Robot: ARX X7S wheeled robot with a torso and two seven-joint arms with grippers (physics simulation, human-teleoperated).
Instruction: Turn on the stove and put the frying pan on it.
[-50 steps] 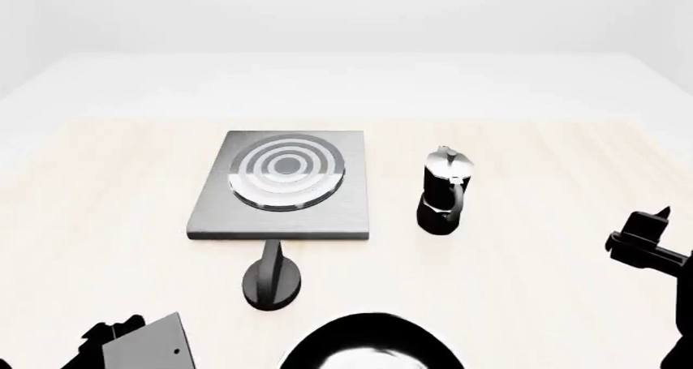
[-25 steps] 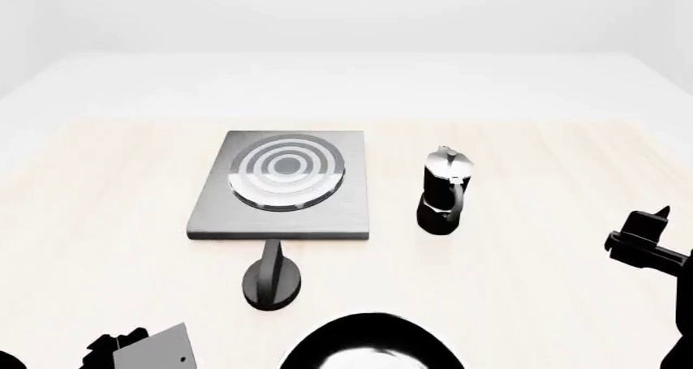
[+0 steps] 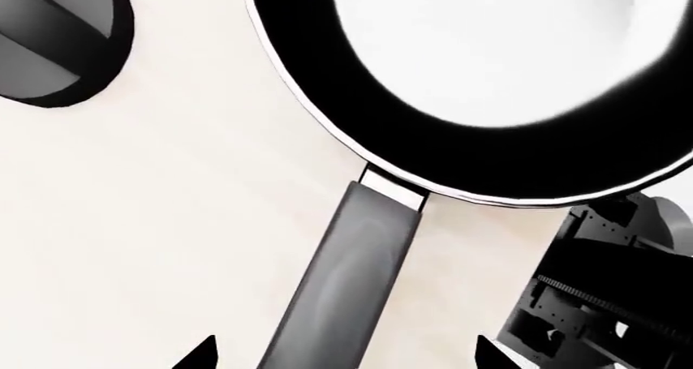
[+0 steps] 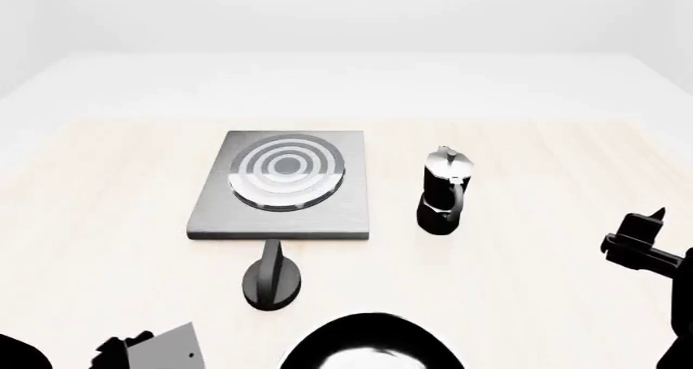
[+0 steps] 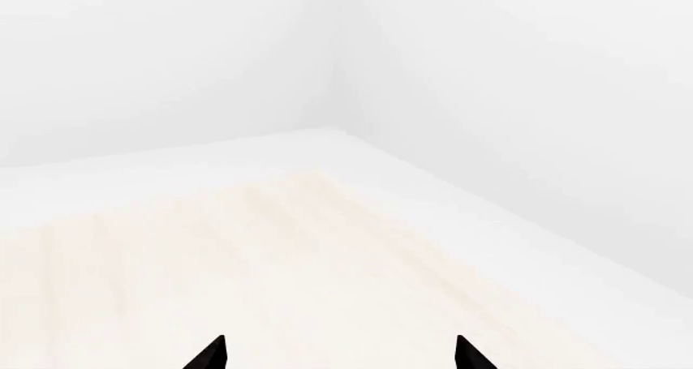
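**Left gripper over pan handle, no grasp yet**

My left gripper (image 3: 341, 357) hangs spread wide over the long black-and-grey handle (image 3: 346, 288) of the round black frying pan with the pale shiny inside and thin silver rim (image 3: 488, 53); one fingertip shows either side of the handle, neither touching it. In the head view only the pan's far edge shows, at the near edge of the pale wooden table (image 4: 563, 288), and part of my left arm at the near left corner.

Next out is the small black round knob (image 4: 271, 278), just in front of the flat square grey metal stove slab with raised concentric rings (image 4: 284, 184). The burner is bare, so the pan is not on it yet. Whether the knob is turned, I can't tell.

Right of the slab stands a black-and-silver moka pot (image 4: 444, 190), apart from it. My right gripper (image 5: 339, 354) is parked well off to the right, fingertips apart, holding nothing.

Risks: a grip this far down the handle leaves the pan nose-heavy, so it may droop or twist. A low carry could clip the knob. A wide swing could knock the moka pot over.
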